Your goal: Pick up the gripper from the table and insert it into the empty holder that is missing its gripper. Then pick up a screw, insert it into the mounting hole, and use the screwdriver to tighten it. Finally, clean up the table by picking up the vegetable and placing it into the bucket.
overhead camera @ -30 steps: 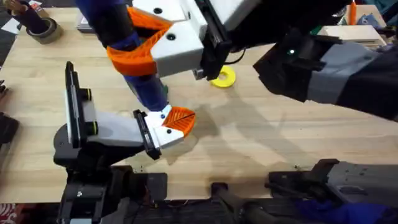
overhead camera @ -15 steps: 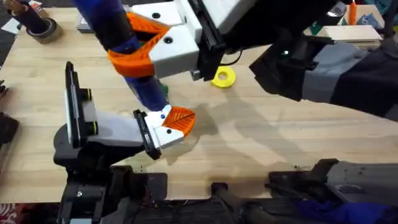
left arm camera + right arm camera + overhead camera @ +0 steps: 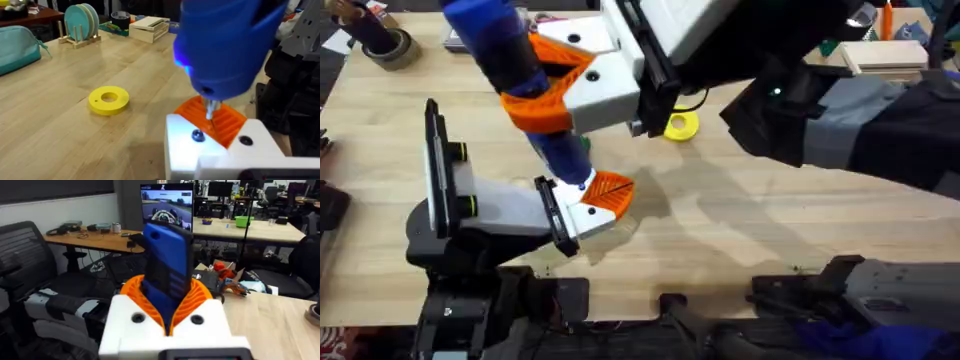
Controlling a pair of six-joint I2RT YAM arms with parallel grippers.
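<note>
White jaws, orange ribbed pads (image 3: 200, 300)

Office desks (image 3: 100, 239), monitor (image 3: 167, 209), grey chair (image 3: 22, 255).

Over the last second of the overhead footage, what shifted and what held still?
The right gripper, shut on the blue screwdriver, tilted slightly: the screwdriver's top swung rightward while its tip stayed at the white holder, by the seated orange gripper. The dark arm behind drifted a little left. The yellow ring, the tape roll and the fixture arm stayed put.

Vegetable (image 3: 583, 146) mostly behind screwdriver (image 3: 525, 95)
</note>
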